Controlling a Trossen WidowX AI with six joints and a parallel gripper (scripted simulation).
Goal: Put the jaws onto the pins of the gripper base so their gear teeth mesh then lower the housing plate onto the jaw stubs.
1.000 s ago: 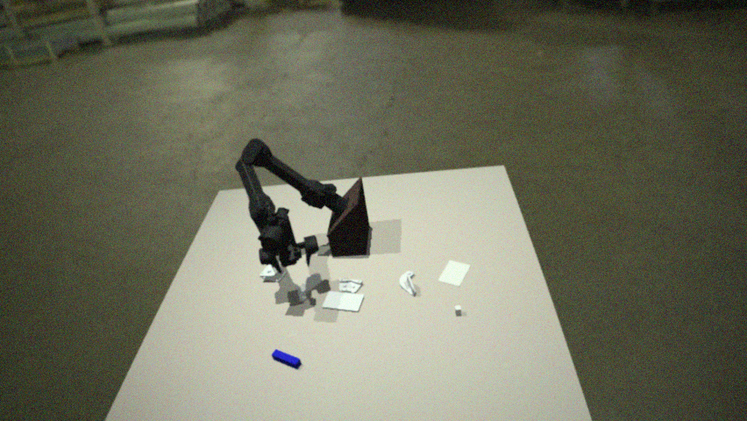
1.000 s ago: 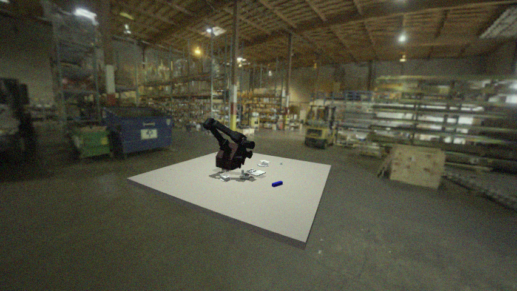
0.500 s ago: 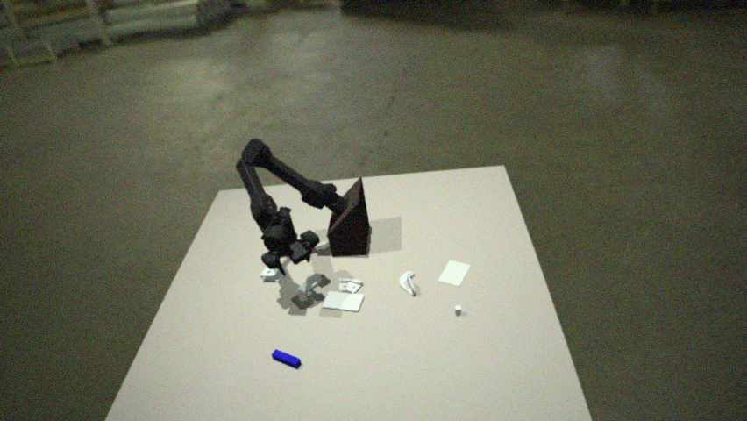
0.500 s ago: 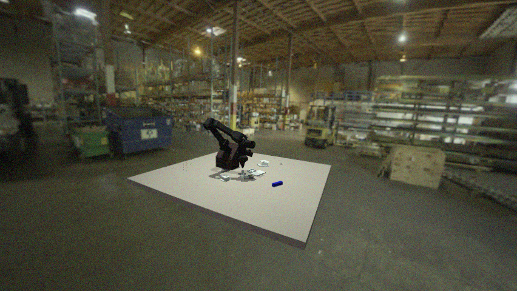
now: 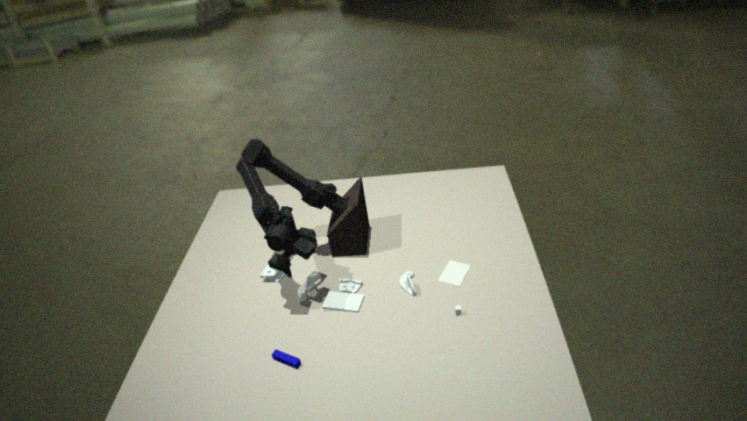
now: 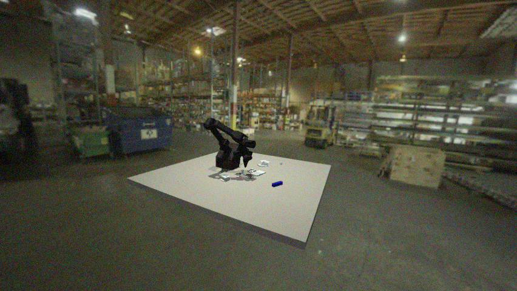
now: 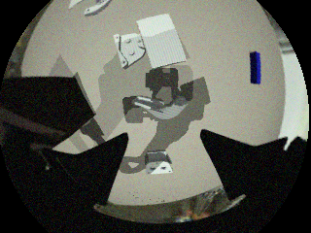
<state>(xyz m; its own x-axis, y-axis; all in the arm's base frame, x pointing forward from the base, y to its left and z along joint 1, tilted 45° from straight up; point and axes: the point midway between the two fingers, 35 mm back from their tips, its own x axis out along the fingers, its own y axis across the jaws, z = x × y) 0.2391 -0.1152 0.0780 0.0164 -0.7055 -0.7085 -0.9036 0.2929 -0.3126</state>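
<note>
My gripper [image 5: 299, 266] [image 7: 165, 135] is open and empty, above the table. One grey-white curved jaw [image 5: 312, 286] [image 7: 162, 108] lies below it in the arm's shadow, just ahead of the fingertips in the wrist view. The other white jaw [image 5: 407, 282] [image 7: 98, 7] lies apart, farther right in the top view. A small white plate-like part with round features [image 5: 350, 285] [image 7: 130, 49] lies between the jaws. A white bracket-like part with two dark spots [image 5: 269, 273] [image 7: 159, 167] lies left of the near jaw. Which is base or housing is unclear. No parts appear joined.
A white ribbed plate [image 5: 343, 302] [image 7: 162, 41] lies beside the small plate-like part. A blue block [image 5: 286, 359] [image 6: 277, 183] [image 7: 256, 68] is nearer the front. A pale flat square [image 5: 454, 273] and a small cube [image 5: 458, 310] lie right. The dark arm base [image 5: 350, 235] stands behind.
</note>
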